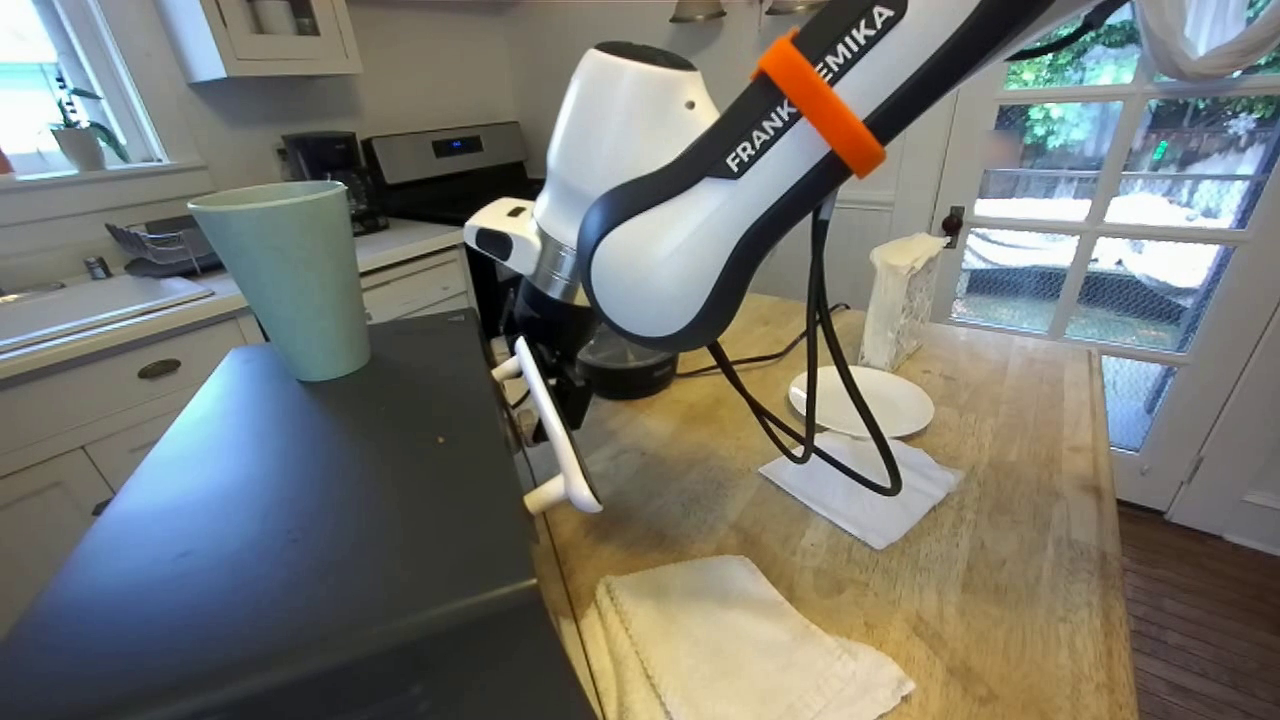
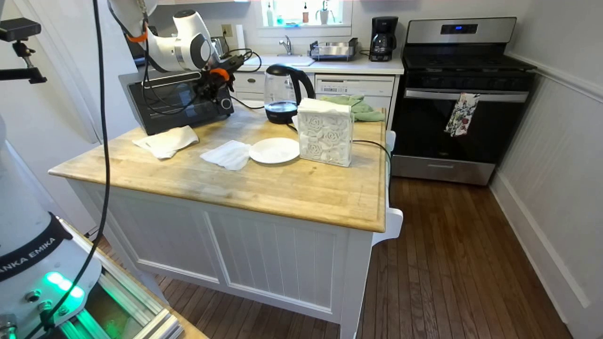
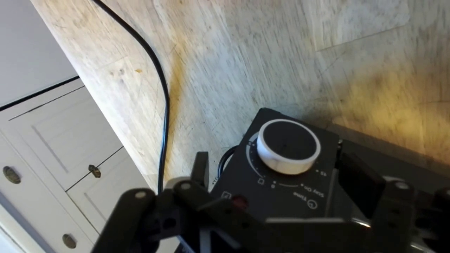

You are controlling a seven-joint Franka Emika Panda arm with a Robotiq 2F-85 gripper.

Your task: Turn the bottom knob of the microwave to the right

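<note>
The pincer point(image 3: 277, 170) stands parted, with the bottom knob point(image 3: 289, 147) framed between its fingers point(image 3: 200, 170)

In the wrist view the bottom knob lies ahead of the pincer, low on the control panel point(image 3: 277, 203) at the end of the microwave's point(image 1: 390, 480) front, close above the counter point(image 1: 1020, 440). The fingers are spread wide, one on each side of the knob in that view, and have hold of nothing; the gap looks narrower on the door side. No contact with the rim shows, and whether the tips reach level with it cannot be told. A round knob offers no long axis across its face; what counts is its turning axis, which points out from the panel. The coming move probably calls for centring on that axis, gripping the rim and rolling the wrist clockwise.

The knob is a squat cylinder, its flat dark cap ringed by a smooth, pale, metallic-looking rim that may give little bite. The panel is dull black with fine white markings. Flat, matte dark grey covers the microwave's top, where a tapering green cup point(image 1: 290, 280) stands; a pale, rounded bar handle point(image 1: 557, 430) crosses the front. The counter is scuffed, grainy wood, bearing a soft folded cloth point(image 1: 740, 640) and a smooth round plate point(image 2: 274, 150).
</note>
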